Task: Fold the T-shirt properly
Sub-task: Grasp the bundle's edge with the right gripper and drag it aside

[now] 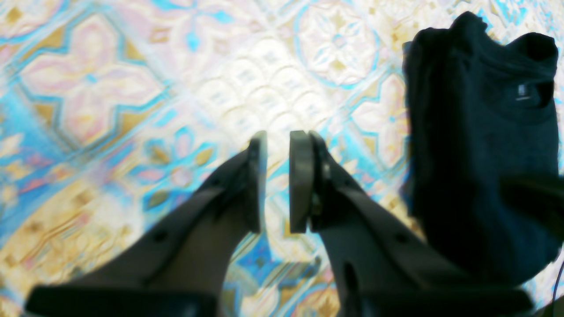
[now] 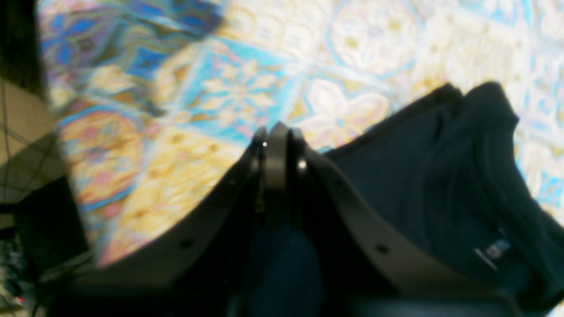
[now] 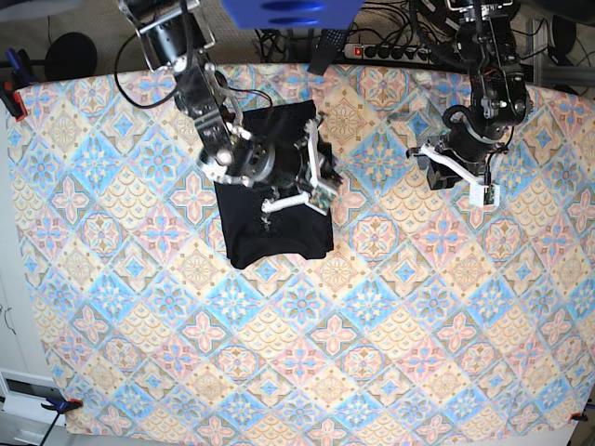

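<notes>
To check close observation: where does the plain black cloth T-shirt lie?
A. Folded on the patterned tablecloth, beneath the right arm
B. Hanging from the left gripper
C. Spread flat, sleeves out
A: the plain black cloth T-shirt lies as a compact folded block on the patterned tablecloth, under the right arm.

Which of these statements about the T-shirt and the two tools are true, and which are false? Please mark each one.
1. The T-shirt is black and lies as a folded, compact shape on the patterned tablecloth. True.
2. The left tool grips the T-shirt. False: its jaws stand slightly apart with nothing between them, and it is beside the shirt, away from it.
3. The right tool is shut. True: its pads are pressed together.
4. The right arm is over the T-shirt. True: the base view shows it above the cloth.
5. A second garment lies on the tablecloth. False: only the one T-shirt is there.
</notes>
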Robot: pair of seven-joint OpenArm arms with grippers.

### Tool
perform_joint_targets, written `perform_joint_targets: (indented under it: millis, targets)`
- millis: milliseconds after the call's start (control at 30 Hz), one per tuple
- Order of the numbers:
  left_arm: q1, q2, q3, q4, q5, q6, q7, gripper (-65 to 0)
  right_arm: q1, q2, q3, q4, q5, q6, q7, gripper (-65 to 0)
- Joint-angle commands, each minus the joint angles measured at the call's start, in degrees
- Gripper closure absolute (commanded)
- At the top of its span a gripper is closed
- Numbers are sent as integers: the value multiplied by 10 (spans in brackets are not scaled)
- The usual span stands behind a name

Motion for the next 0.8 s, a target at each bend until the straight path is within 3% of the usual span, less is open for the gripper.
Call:
perform_joint_targets:
  millis: [0,200,433,500,767]
  targets:
    - [4,-3,-4,16,-18,-4,-11,-76,22,-18,0,-8,12,0,17,-2]
    - [15,-3,-52,18,-81,-4,-8,-76,89,-43,1,-152,12,0,22,-2]
    - [20,-7,-61,18,-93,-4,-8,-76,99,-60,1,-233,12,0,65,-2]
    - [20,-7,-63,18,-93,-4,-8,-76,98,-55,1,-238,12,0,65,-2]
    - [18,-6,-60,18,-93,-4,-8,-76,97,20,1,-238,12,0,65,-2]
